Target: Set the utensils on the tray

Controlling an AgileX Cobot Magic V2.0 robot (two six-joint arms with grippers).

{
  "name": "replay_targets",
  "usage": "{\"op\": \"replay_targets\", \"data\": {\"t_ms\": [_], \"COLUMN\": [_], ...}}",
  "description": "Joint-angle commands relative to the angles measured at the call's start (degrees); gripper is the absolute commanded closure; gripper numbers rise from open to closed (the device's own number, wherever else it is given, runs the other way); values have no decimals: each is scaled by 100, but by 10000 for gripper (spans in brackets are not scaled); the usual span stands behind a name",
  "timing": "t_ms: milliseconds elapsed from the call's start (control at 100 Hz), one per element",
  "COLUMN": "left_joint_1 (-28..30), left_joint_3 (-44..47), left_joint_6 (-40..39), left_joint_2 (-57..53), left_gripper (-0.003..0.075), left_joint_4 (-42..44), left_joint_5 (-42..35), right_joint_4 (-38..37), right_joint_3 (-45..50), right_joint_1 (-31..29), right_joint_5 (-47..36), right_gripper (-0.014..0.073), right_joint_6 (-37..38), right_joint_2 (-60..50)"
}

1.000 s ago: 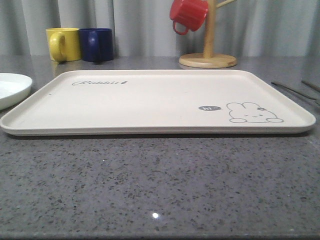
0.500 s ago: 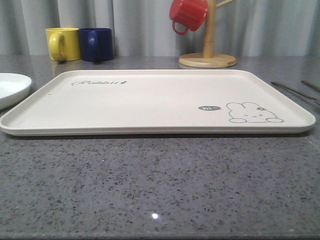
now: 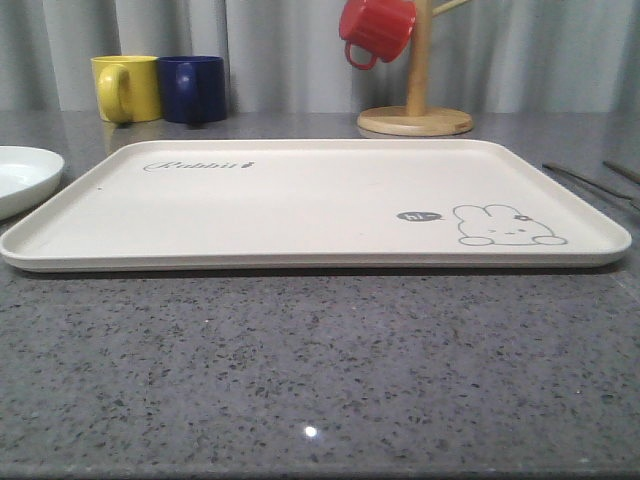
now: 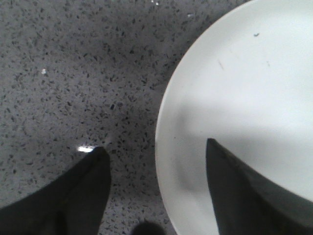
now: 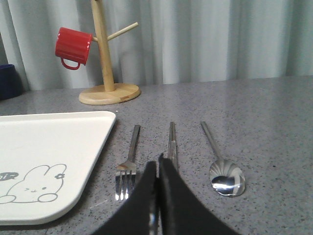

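Silver fork [image 5: 128,164], chopsticks [image 5: 171,138] and spoon [image 5: 221,165] lie on the desk [image 3: 320,380] just beside my bare tray [image 3: 300,200]; nothing has shifted lately, so no utensil is placed. My right fingers [image 5: 157,171] are clenched empty near the chopsticks; left fingers [image 4: 100,169] spread over the plate [image 4: 244,88] edge.

A kitchen or dining counter set up as a staged test scene. The worktop [image 3: 320,370] is speckled grey stone. Behind the cream tray [image 3: 300,205] stand a yellow mug [image 3: 127,88], a blue mug [image 3: 194,89] and a wooden mug tree [image 3: 416,95] with a red mug [image 3: 375,30] hanging on it. Plain grey curtains [image 3: 540,55] close off everything behind the mug tree.
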Motion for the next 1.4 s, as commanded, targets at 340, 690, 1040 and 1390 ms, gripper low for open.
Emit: {"op": "replay_targets", "data": {"t_ms": [340, 690, 1040, 1390], "left_joint_1": [14, 14, 48, 201], "left_joint_3": [-196, -196, -235, -689], "left_joint_6": [27, 49, 191, 685], "left_joint_2": [281, 301, 69, -934], "left_gripper": [309, 635, 739, 739], "left_joint_4": [-82, -82, -82, -880], "left_joint_5": [-254, -233, -218, 44], "right_joint_4": [-7, -7, -7, -7], "right_joint_3": [2, 2, 2, 2], "right_joint_1": [-35, -35, -35, -35], "right_joint_5": [-461, -461, -461, -461], "right_gripper": [662, 662, 662, 662], "right_joint_6": [-51, -51, -51, -51], "right_joint_2": [-106, -106, -106, -106]}}
